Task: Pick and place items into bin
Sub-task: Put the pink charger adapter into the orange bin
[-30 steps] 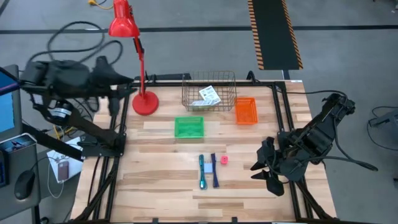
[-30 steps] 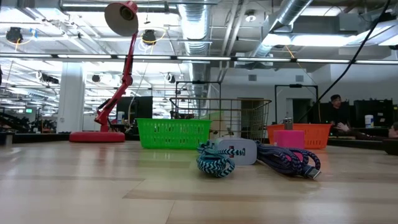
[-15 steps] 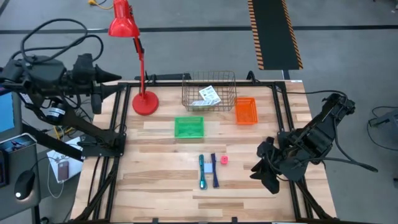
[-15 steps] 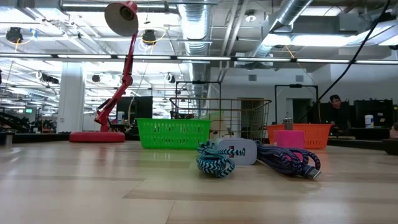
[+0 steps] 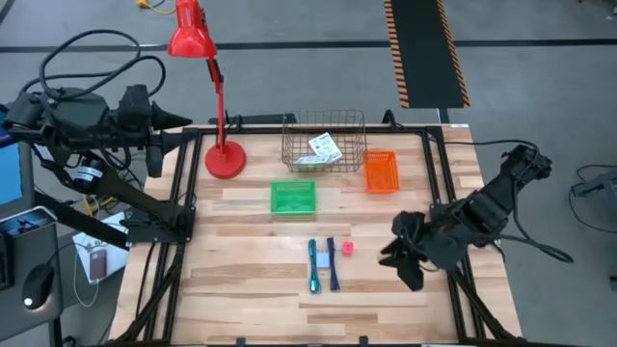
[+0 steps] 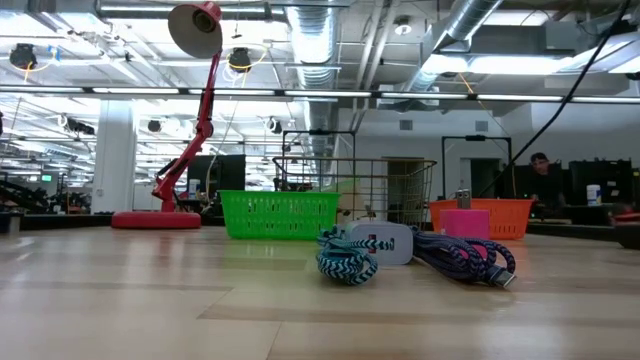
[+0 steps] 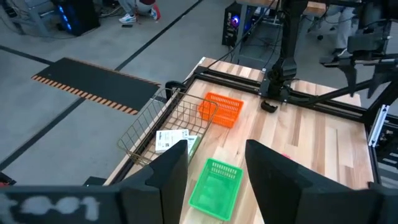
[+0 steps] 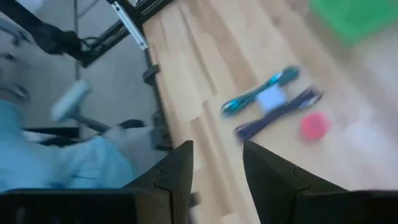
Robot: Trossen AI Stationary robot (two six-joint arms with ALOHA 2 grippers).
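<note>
Presently, one item is binned and four are left, taking the wire basket as landmark.

- Left gripper: well left of the wire basket, off the table edge beyond the red desk lamp; fingers parted with a clear gap, empty.
- White printed packet: already inside the wire basket; counts as done.
- Green basket: just in front of the wire basket, seemingly empty.
- Teal-green bundled cable, pale blue-grey block, dark blue bundled cable, pink-red block: clustered on bare table in front of the wire basket, beyond the green basket; not yet picked.
- Orange basket: just right of the wire basket, seemingly empty.
- Right gripper: in front of and right of the wire basket, near the cluster; fingers part-open, empty.

Room, as judged: open board between right gripper and cluster; the cluster's items lie close together, so a pick risks nudging neighbours; the frame rail borders the table's right edge.
</note>
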